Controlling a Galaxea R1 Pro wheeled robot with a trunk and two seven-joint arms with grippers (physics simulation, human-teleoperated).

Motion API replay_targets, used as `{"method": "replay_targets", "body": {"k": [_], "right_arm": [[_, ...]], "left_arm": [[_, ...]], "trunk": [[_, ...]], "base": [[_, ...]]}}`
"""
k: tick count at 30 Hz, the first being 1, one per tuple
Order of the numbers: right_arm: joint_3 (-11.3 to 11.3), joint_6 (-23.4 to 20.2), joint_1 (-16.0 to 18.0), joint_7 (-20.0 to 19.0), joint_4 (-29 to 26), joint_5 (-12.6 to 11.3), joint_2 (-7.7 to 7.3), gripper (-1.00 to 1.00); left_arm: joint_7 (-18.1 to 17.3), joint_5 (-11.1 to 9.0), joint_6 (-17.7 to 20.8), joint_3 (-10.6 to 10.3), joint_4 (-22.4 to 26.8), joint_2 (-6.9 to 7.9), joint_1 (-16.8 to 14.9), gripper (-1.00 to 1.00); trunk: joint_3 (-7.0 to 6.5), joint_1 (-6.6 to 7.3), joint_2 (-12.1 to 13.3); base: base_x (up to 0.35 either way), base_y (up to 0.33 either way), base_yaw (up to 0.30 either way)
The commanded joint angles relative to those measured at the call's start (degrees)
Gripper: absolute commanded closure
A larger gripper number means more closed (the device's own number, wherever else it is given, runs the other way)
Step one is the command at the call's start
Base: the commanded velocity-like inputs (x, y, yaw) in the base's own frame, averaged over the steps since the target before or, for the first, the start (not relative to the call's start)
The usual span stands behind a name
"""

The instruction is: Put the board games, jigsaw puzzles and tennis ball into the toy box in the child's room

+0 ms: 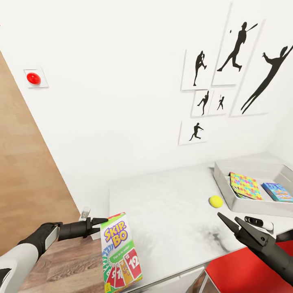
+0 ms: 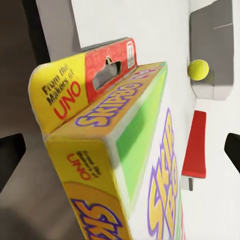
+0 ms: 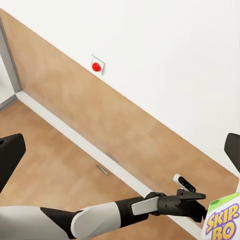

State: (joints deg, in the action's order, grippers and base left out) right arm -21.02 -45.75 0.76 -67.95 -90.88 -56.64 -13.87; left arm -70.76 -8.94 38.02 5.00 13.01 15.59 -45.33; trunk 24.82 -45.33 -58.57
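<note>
We have our left gripper open at the upper edge of the Skip-Bo box, which is standing upright over the near left corner of the table. The toy box sits at the far right end of that table against the wall, well apart from the game. Inside it lie the mosaic jigsaw puzzle and a blue board game; the tennis ball rests on the table just beside the toy box's near wall.

To do this step well, we judge we should grip the game and carry it across the table toward the toy box, keeping it high enough to pass over the ball and the flared wall, then lay it flat so it does not catch on the rim. There is no grip on the box yet; once there is, a slow swing should stop the long box twisting.

Our right gripper hovers spread and holding nothing, near the toy box's front wall.

The left wrist view adds the game's yellow "UNO" top flap and the ball beyond it. The right wrist view looks back at our left arm, the wooden door and the red wall button.
</note>
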Motion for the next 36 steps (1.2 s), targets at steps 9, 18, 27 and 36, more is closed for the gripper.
{"method": "replay_targets", "body": {"k": [9,18,27,36], "right_arm": [[0.0,-0.4,0.0,0.0,0.0,-0.2,-0.01,-1.0],[-0.1,-0.3,0.0,0.0,0.0,-0.2,-0.01,-1.0],[-0.1,-0.4,0.0,0.0,0.0,-0.2,-0.01,-1.0],[-0.1,-0.4,0.0,0.0,0.0,-0.2,-0.01,-1.0]], "left_arm": [[-0.2,0.1,0.4,0.3,0.0,-0.01,0.0,-1.0],[-0.2,0.2,0.5,0.3,0.0,-0.03,0.0,-1.0],[-0.2,0.1,0.5,0.3,0.0,-0.03,0.0,-1.0],[-0.2,0.1,0.5,0.3,0.0,-0.03,0.0,-1.0]], "trunk": [[0.06,0.0,0.0],[0.06,0.0,0.0],[0.06,0.0,0.0],[0.06,0.0,0.0]], "base": [[-0.002,0.0,0.0],[-0.096,-0.065,0.0],[-0.015,-0.012,0.0],[-0.001,-0.001,0.0]]}}
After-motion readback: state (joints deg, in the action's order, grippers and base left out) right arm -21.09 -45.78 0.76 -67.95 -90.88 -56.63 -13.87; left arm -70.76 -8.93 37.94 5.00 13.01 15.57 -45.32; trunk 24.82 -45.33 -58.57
